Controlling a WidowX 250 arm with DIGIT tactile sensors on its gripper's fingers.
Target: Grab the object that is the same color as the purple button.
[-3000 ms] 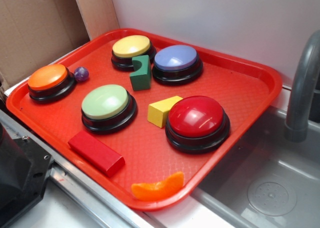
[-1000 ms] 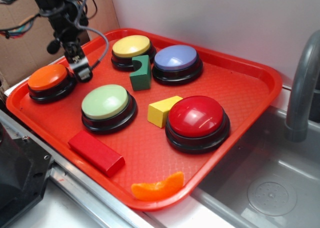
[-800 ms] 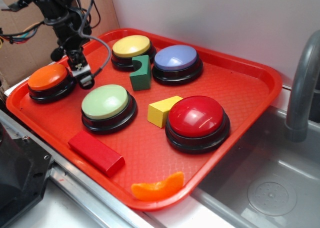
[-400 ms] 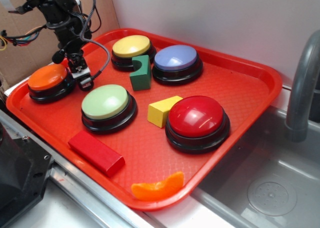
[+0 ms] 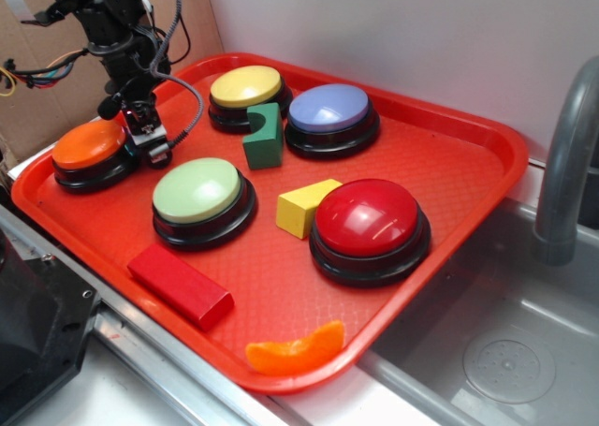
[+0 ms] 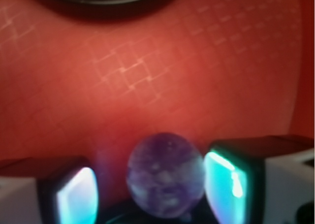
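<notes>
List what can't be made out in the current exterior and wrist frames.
- Purple ball: hidden in the exterior view behind the gripper; seen only in the wrist view, blurred, its lower edge in shadow.
- Contact: the wrist view shows a gap between the ball and the left finger only; blur leaves any touch unclear.
- Orange button: the arm covers its right edge in the exterior view.
- Faucet: cut off by the right edge of the exterior view.

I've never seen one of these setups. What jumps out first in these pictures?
A bright red tray crowded with big dome buttons: the red button nearest the sink, the purple button at the back. At the tray's left, beside the orange button, the black gripper reaches down. The wrist view shows a small purple ball between its fingers, a gap visible on the left side only.
</notes>
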